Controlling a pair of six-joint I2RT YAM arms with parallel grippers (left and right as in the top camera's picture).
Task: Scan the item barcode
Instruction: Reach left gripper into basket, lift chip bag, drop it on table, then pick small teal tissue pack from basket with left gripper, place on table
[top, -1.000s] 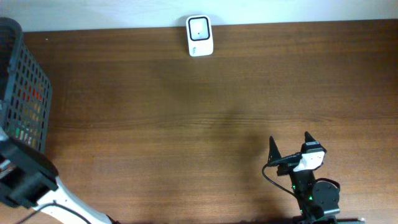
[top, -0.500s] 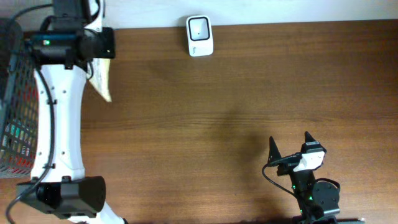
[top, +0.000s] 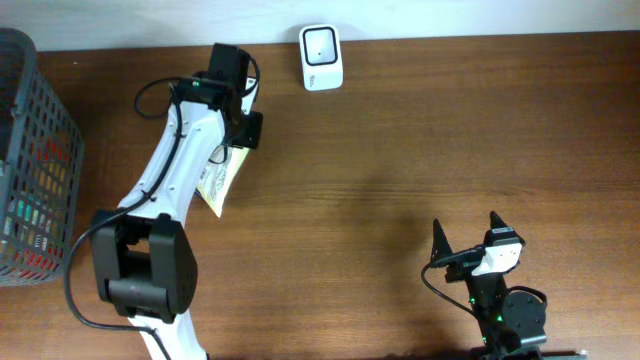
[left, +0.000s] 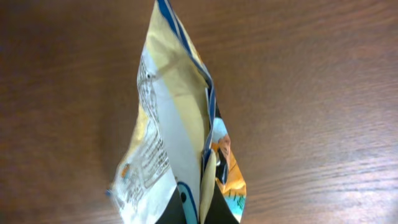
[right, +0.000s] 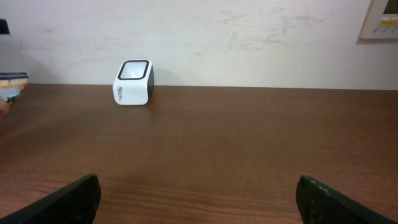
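From the left wrist alone, packet lettering shows.

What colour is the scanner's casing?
White, with a black rim around its face; the scanner shows best in the right wrist view.

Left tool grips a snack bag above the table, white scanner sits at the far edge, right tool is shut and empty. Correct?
No: the right tool is open, not shut, fingers spread wide in the right wrist view. The rest stands: left tool grips the snack bag, scanner at the far edge.
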